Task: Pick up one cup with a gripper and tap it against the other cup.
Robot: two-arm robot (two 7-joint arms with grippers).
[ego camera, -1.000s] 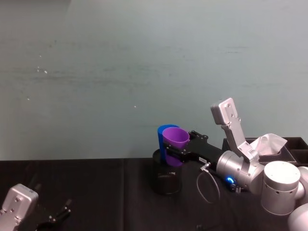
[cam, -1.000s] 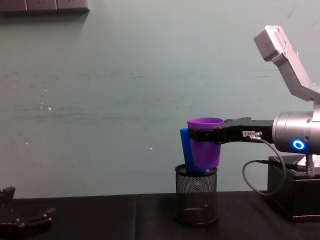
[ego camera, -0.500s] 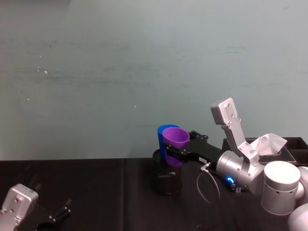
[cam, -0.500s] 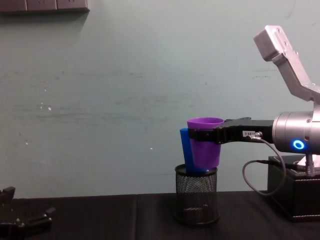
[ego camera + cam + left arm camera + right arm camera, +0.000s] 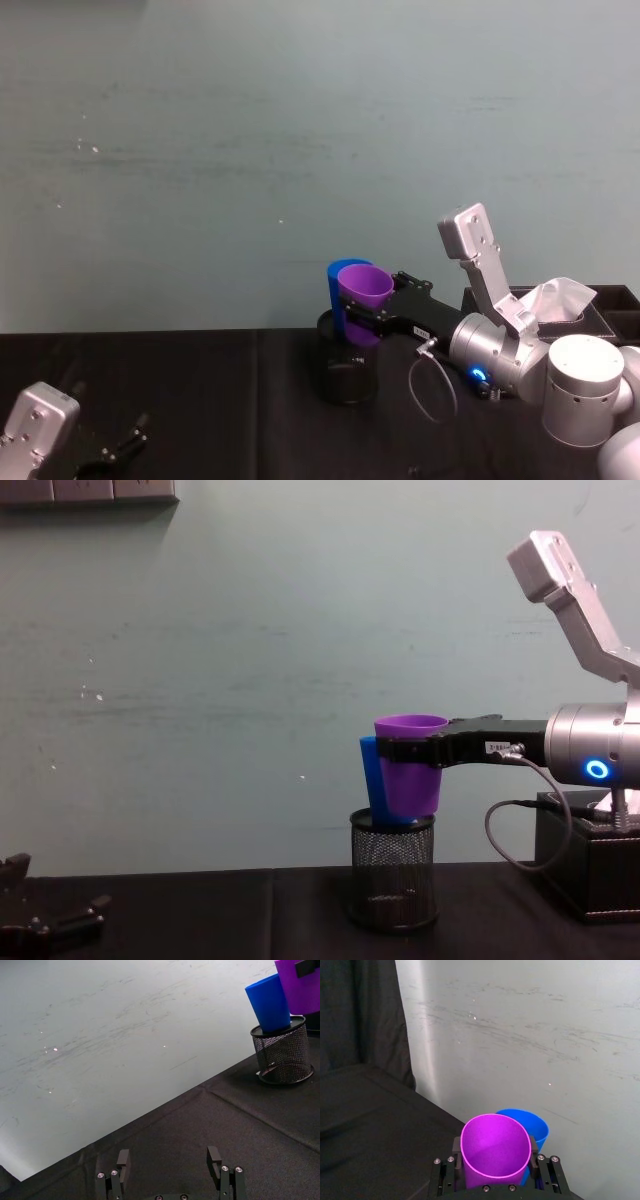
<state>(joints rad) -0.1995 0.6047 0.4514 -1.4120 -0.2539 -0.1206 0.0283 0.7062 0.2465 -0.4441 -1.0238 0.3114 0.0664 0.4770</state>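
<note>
Nothing has moved since half a second ago — both cups are where they were. The right end effector (image 5: 405, 751) squeezes the smooth purple cup (image 5: 412, 792) up in the air, right beside the blue cup (image 5: 369, 775), which stands on a mesh pot (image 5: 393, 882). Its white label (image 5: 495, 747) is too small to read. The left end effector (image 5: 168, 1160) is spread wide, low by the worktop (image 5: 240, 1125).

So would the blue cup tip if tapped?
Quite possibly: the blue cup stands on top of the mesh holder, with nothing around it to catch it. Looks like light, smooth plastic, so the purple cup in the right gripper may shift it easily.
</note>
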